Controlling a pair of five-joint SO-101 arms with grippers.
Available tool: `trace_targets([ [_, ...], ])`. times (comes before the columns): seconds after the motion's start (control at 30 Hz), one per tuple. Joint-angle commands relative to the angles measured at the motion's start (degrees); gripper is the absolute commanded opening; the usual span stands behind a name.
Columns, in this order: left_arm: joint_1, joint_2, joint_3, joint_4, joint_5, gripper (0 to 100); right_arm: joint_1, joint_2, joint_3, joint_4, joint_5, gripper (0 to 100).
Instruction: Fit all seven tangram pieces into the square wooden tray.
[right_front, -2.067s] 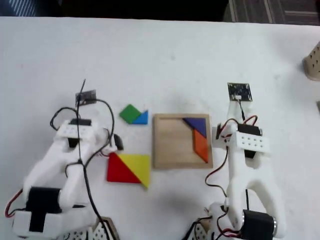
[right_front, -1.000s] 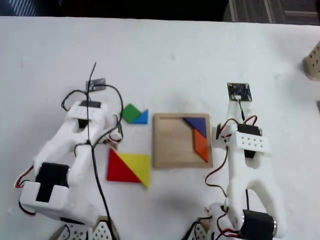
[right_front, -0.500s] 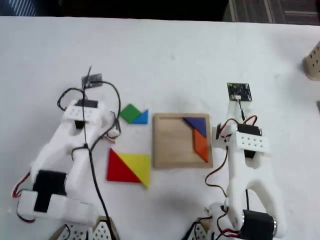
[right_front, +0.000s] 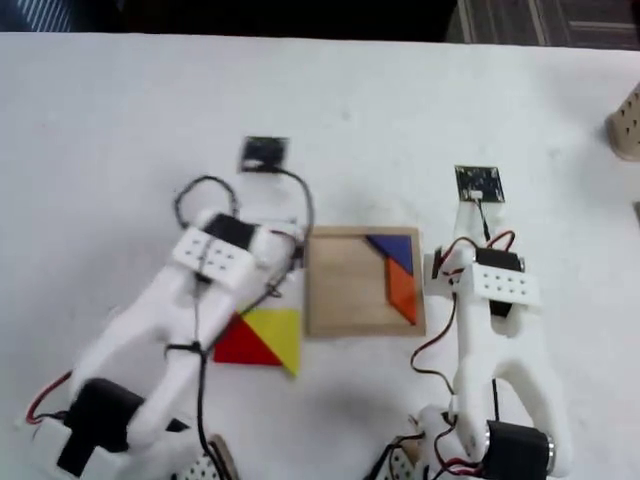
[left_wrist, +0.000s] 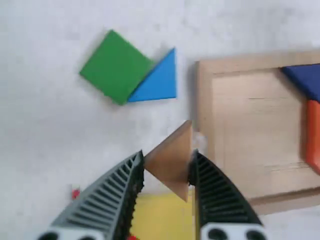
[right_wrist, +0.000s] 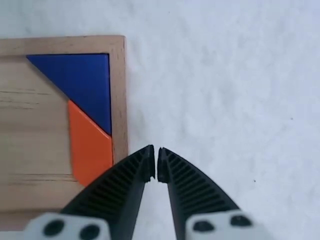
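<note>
My left gripper (left_wrist: 166, 165) is shut on a tan wooden triangle (left_wrist: 171, 159), held just above the left rim of the square wooden tray (left_wrist: 240, 135). In the high view the left arm (right_front: 220, 255) lies beside the tray (right_front: 345, 300). A dark blue triangle (right_front: 395, 247) and an orange piece (right_front: 402, 290) lie in the tray's right side. A green square (left_wrist: 116, 66) and a light blue triangle (left_wrist: 159, 81) touch each other on the table. The red triangle (right_front: 240, 345) and the yellow triangle (right_front: 278, 335) lie together nearer the front. My right gripper (right_wrist: 155, 162) is shut on nothing, just outside the tray's right rim (right_wrist: 119, 100).
A perforated wooden object (right_front: 628, 125) stands at the table's right edge. The right arm (right_front: 490, 285) stretches along the tray's right side. White table stretches open behind the tray up to the far edge.
The left arm has swung right, from beside the red triangle to the tray's left rim, and now covers the green and light blue pieces in the high view. The right arm has not moved.
</note>
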Motion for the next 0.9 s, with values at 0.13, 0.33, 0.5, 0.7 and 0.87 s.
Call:
trace_targets([
  [0.13, 10.1, 7.3, -3.3, -13.5, -0.3, 10, 0.6, -2.2, -0.5, -0.9, 0.5, 2.4],
  [0.33, 13.0, 17.4, -10.6, -14.0, -0.3, 11, 0.7, -2.2, -0.6, -0.9, 0.5, 2.4],
  [0.5, 13.8, 19.6, -12.4, -14.0, -0.4, 11, 0.7, -2.3, -0.6, -0.9, 0.5, 2.4],
  [0.7, 14.2, 19.6, -12.3, -12.2, -0.5, 21, 0.7, -2.2, -0.6, -0.9, 0.5, 2.4],
  [0.87, 13.8, 19.3, -12.8, -6.2, -0.5, 33, 0.7, -2.2, -0.6, -1.0, 0.5, 2.4],
])
